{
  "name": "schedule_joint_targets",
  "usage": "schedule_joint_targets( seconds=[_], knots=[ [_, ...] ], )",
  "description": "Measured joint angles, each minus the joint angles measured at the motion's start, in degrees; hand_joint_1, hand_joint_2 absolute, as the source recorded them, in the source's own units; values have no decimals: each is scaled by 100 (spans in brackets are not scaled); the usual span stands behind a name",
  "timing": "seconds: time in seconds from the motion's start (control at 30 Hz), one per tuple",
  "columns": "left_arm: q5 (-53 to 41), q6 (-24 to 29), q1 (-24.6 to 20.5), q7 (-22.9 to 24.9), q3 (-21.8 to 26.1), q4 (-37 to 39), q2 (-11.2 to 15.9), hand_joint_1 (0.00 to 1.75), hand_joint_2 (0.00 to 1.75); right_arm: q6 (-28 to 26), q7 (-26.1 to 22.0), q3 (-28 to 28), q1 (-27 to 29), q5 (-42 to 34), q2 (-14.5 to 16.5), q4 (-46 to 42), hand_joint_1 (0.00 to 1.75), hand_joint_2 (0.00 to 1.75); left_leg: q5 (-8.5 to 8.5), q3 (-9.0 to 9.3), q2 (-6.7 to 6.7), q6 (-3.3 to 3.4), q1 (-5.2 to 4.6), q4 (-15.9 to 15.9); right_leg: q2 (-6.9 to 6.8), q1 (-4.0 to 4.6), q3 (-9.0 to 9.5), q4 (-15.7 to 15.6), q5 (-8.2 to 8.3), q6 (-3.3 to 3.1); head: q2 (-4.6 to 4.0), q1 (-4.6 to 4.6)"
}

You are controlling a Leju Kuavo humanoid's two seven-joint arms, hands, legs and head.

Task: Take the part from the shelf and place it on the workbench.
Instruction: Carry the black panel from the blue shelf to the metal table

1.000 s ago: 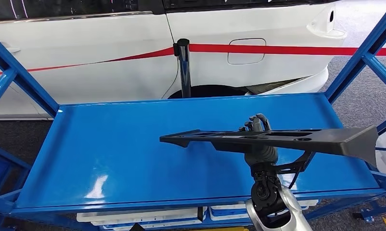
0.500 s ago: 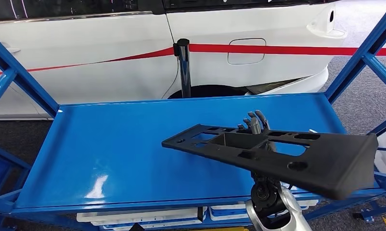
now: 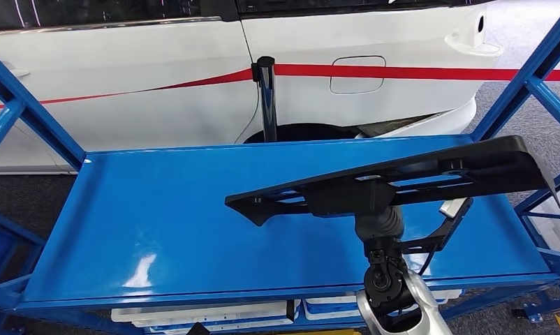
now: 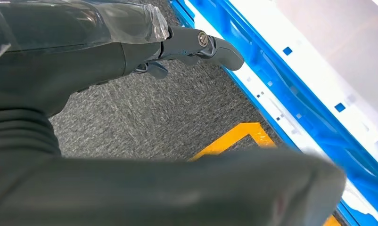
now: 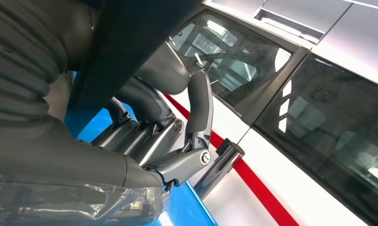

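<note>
The part is a long flat black plastic panel with cut-outs. It hangs above the blue shelf top, tilted, with its wide end raised toward the right. My right hand grips it from below near its middle, and the panel hides most of the fingers. In the right wrist view the dark part crosses over my right hand, whose fingers curl up against it. My left hand hangs over grey carpet, holding nothing, with its fingers stretched out.
A white car behind a red barrier belt stands right behind the shelf, with a black post before it. Blue frame struts rise at both shelf ends. White bins sit below the shelf. A yellow floor marking lies beside the blue rack.
The part has rocked in my right hand: level and edge-on at first, then tipped with its top face toward me, now its right end is raised higher above the shelf.
</note>
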Motion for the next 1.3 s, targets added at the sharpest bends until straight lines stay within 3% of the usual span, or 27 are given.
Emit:
schedule_joint_targets(
  seconds=[0.57, 0.7, 1.3],
  knots=[
    [-76, 103, -4, -15, 1, 0, 0, 0, 0, 20, -81, 0, 13, -26, 0, -1, 175, 175, 0, 2, 1, 0, 0, 0, 1, 0, 0, 0, 0, 0, 0, 0],
    [-80, 104, -4, -13, 1, 0, 0, 0, 175, 53, -111, 0, 14, -13, 0, -2, 175, 175, 0, 2, 1, 0, 0, 0, 1, 0, 1, 0, 0, 0, 1, 0],
    [-131, 320, -7, 193, 14, 0, 0, 0, 175, -107, -50, -2, -488, 533, -11, -1227, 175, 175, 0, -1, 2, 0, 0, 1, 1, 0, -2, 0, 2, -2, 0, 0]
  ],
)
